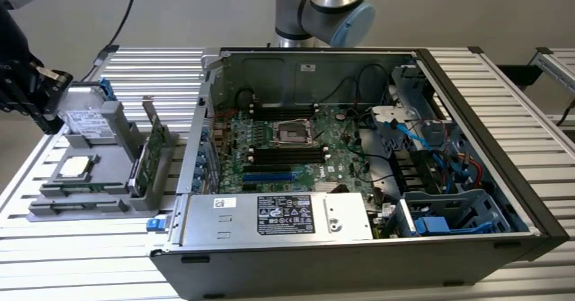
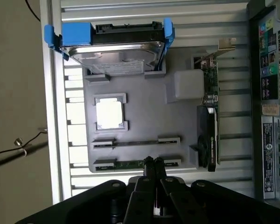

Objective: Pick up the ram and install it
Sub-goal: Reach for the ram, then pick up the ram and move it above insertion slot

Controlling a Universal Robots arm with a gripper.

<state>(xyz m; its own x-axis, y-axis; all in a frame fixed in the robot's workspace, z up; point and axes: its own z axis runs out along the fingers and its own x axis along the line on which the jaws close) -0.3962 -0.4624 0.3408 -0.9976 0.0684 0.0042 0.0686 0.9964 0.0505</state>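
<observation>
**A:** Judging by the exterior view, which step is this?
**B:** The approach to the pick, I'd say. The gripper [image 1: 43, 109] hangs over the grey parts tray [image 1: 72, 215], well apart from the open computer case [image 1: 467, 200].

**A:** And the wrist view?
**B:** The jaws are pressed together and hold nothing. The ram [image 2: 128, 164] lies in its tray slot just off the tips. Beyond it are another slot [image 2: 135, 142] with a thin stick in it, the processor [image 2: 108, 114] and the hard drive [image 2: 114, 51], with the graphics card [image 2: 210, 116] alongside. A grasp calls for parted jaws straddling the stick.
</observation>
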